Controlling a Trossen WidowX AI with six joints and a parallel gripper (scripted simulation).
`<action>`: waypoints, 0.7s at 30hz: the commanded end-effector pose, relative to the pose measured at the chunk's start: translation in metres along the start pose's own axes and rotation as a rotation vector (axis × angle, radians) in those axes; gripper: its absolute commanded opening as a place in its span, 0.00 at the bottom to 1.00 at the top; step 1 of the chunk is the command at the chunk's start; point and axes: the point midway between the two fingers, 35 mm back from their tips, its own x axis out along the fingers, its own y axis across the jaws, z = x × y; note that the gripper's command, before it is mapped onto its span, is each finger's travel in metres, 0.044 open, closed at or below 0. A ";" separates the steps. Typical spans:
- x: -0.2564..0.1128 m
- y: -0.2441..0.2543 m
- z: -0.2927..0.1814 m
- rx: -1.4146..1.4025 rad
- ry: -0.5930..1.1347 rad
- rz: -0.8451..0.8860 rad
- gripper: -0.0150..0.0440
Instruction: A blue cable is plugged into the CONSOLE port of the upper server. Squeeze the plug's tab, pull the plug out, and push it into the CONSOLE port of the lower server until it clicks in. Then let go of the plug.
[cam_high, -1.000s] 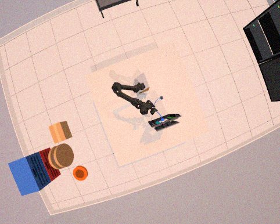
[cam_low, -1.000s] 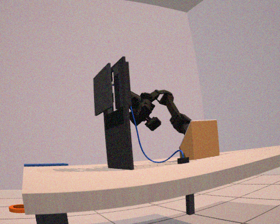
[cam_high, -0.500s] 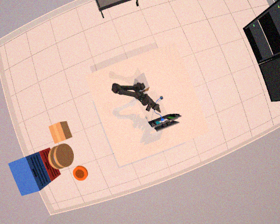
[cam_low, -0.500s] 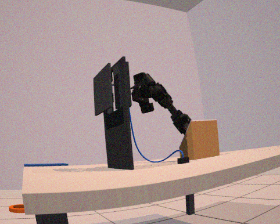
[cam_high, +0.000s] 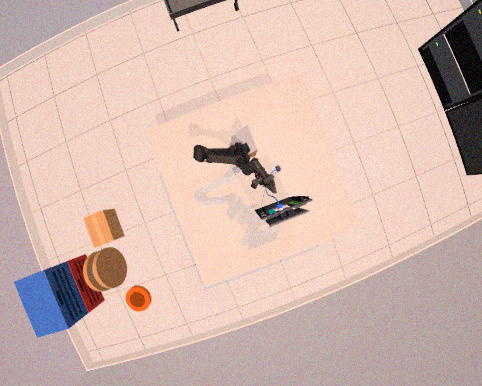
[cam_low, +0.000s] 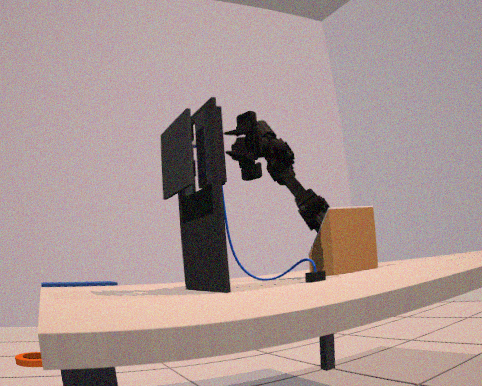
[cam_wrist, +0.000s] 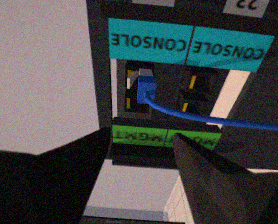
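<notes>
The blue plug (cam_wrist: 146, 89) (cam_high: 279, 206) sits at the left-hand port under the CONSOLE labels (cam_wrist: 148, 42), which read upside down in the wrist view. Which server that port belongs to cannot be told. The port beside it (cam_wrist: 194, 95) is empty. The blue cable (cam_wrist: 200, 119) (cam_low: 240, 262) runs off to the right in the wrist view and hangs down in the exterior view. My gripper (cam_wrist: 142, 135) (cam_low: 227, 143) is partly open and empty. Its fingertips are close in front of the panel, below the plug in the wrist view, one to each side of it, not touching it.
The dark upright rack (cam_low: 205, 250) stands on the table (cam_low: 125, 320). The cable's other end goes to a small black block (cam_low: 315, 276) beside a brown box (cam_low: 352, 240). Green labels (cam_wrist: 140, 136) lie just below the ports, between the fingertips in the wrist view.
</notes>
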 end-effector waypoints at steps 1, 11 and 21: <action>0.038 0.001 0.014 -0.001 -0.014 0.006 0.66; 0.044 0.001 0.016 -0.001 -0.014 0.007 0.66; 0.059 0.003 0.020 -0.001 -0.015 0.007 0.66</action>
